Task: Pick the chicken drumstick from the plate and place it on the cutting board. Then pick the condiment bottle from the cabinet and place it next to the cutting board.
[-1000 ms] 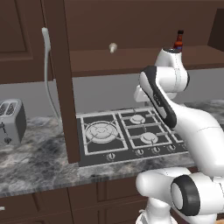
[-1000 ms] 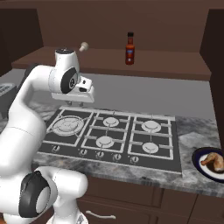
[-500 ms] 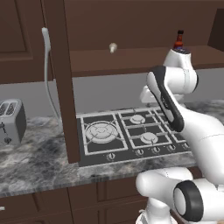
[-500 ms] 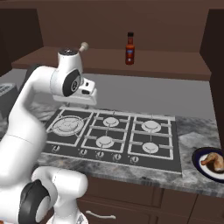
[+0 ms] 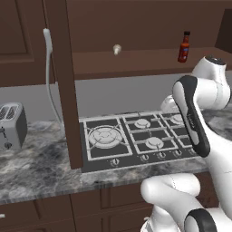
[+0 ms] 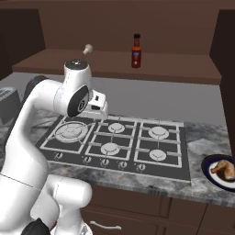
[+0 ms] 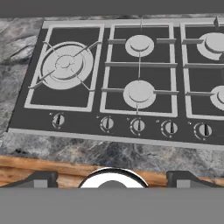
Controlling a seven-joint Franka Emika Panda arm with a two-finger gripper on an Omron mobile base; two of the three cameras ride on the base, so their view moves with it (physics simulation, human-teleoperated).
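Gripper (image 7: 112, 177) hangs wide and empty above the stove (image 7: 131, 83), drumstick (image 6: 223, 168) untouched on the plate (image 6: 207, 173), bottle (image 6: 136, 51) on the cabinet shelf (image 6: 183, 73): both steps remain.

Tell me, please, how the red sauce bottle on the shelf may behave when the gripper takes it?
The bottle is tall and slim, standing upright, so it probably tips easily if nudged. Its smooth round body may slip or roll.
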